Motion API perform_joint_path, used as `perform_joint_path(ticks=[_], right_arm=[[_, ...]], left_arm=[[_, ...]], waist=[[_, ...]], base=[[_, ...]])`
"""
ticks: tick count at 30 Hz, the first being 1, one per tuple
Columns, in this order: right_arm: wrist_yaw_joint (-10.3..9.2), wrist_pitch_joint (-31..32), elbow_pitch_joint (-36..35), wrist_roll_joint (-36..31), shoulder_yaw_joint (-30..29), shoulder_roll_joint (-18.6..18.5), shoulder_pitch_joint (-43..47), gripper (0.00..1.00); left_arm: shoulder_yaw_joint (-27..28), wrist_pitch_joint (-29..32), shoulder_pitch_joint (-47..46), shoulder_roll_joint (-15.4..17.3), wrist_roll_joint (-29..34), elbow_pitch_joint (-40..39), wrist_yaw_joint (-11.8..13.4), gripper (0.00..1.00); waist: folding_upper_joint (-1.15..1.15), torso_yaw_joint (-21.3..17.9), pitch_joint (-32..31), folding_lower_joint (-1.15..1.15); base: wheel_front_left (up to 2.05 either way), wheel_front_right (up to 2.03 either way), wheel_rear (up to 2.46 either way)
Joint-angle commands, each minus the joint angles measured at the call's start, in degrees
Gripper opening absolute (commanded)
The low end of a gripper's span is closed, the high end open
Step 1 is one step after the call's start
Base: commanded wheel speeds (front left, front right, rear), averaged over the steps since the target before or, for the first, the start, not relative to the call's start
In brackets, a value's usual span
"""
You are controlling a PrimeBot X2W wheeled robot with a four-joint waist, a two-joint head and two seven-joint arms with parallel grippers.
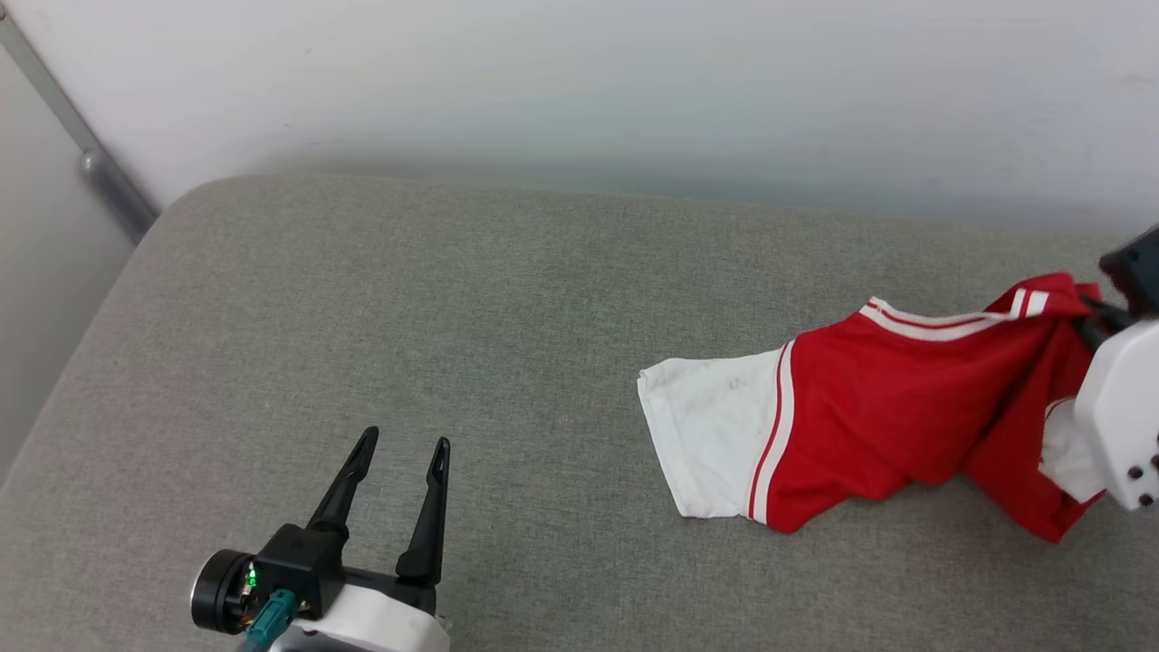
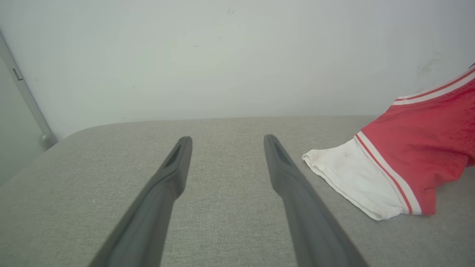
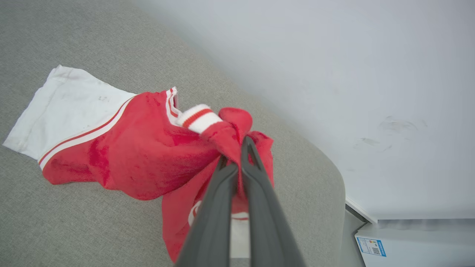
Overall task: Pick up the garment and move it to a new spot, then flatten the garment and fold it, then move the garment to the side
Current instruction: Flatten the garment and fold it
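Nearest the robot, at 7 o'clock in the head view, the left gripper point(image 1: 406, 440) hovers over the bare grey cushioned surface point(image 1: 507, 299), jaws spread wide and holding nothing. Further out, at 3 o'clock, the garment point(image 1: 887, 398) lies partly on that surface and partly raised. The right gripper point(image 3: 237, 150) has its jaws pinched tight on a bunch of red cloth beside the striped collar trim point(image 3: 198, 118). That end is lifted clear, while the white sleeve point(image 1: 711, 435) rests flat. The long axis runs roughly 9 to 3 o'clock in the head view, with the sleeve pointing to 9 and the gripped end rising toward 2. Assessment: light, limp cloth, probably somewhat slick. It will likely drape and trail rather than hold shape, and hang bunched from a single pinch. The present hold near the collar appears adequate for carrying. For flattening, a second hold at the sleeve hem or shoulder seam is advisable. Beyond, at 12 o'clock, a plain pale wall point(image 1: 579, 81) closes the scene.
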Motion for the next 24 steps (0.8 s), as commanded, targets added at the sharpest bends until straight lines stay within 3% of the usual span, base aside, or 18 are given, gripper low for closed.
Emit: perform_joint_path(ticks=[1, 10, 16, 17, 18, 24], right_arm=[[-0.04, -0.94, -0.26, 0.61, 0.38, 0.79, 3.03, 0.00], [-0.04, -3.98, -2.44, 3.86, 5.90, 3.85, 23.86, 0.00], [-0.04, -5.49, 0.69, 4.52, 8.05, 5.71, 28.54, 0.00], [-0.03, -5.98, 1.21, 4.41, 8.26, 6.06, 28.60, 0.42], [-0.03, -6.47, 1.71, 4.64, 8.10, 6.75, 28.53, 1.00], [-0.04, -8.34, -0.42, 8.02, 4.78, 9.12, 25.77, 1.00]], left_arm=[[0.28, -0.15, -0.16, -0.20, -0.07, -0.13, -0.02, 1.00], [0.86, -0.15, 0.48, -0.38, 0.18, 0.41, -0.20, 1.00], [0.72, -0.15, -0.58, -0.09, 0.48, 0.81, -0.35, 1.00], [0.68, -0.15, -0.73, 0.00, 0.49, 0.90, -0.38, 1.00], [0.66, -0.15, -0.88, 0.10, 0.46, 0.98, -0.41, 1.00], [0.87, -0.15, -0.68, 0.54, 0.43, 1.13, -0.47, 1.00]], waist=[[0.00, -0.52, 0.32, 0.00], [0.00, -3.23, 0.85, 0.00], [0.00, -4.17, 1.12, 0.00], [0.00, -4.30, 1.14, 0.00], [0.00, -4.42, 1.14, 0.00], [0.00, -5.59, 0.56, 0.00]], base=[[0.00, 0.00, 0.00], [0.00, 0.00, 0.00], [0.00, 0.00, 0.00], [0.00, 0.00, 0.00], [0.00, 0.00, 0.00], [0.00, 0.00, 0.00]])
